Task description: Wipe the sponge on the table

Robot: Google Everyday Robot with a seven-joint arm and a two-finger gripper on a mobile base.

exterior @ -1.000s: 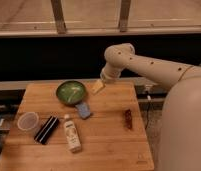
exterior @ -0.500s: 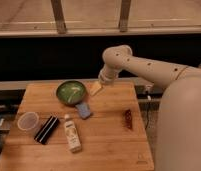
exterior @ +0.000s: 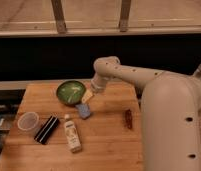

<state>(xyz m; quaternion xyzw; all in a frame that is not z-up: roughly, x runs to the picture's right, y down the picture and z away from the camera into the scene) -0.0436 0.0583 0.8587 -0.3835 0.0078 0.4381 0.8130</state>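
The blue sponge lies flat on the wooden table, just right of the green bowl. My gripper hangs at the end of the white arm, right above the sponge's far edge and beside the bowl's rim. Its pale fingers point down and stand open, with nothing between them. The sponge is free on the tabletop.
A clear plastic cup, a black rectangular bar and a white bottle lying on its side are on the left half. A small dark-red object lies at the right. My large white arm body covers the table's right edge.
The gripper has moved a little left and downward, closer to the sponge. Nothing on the table has shifted.
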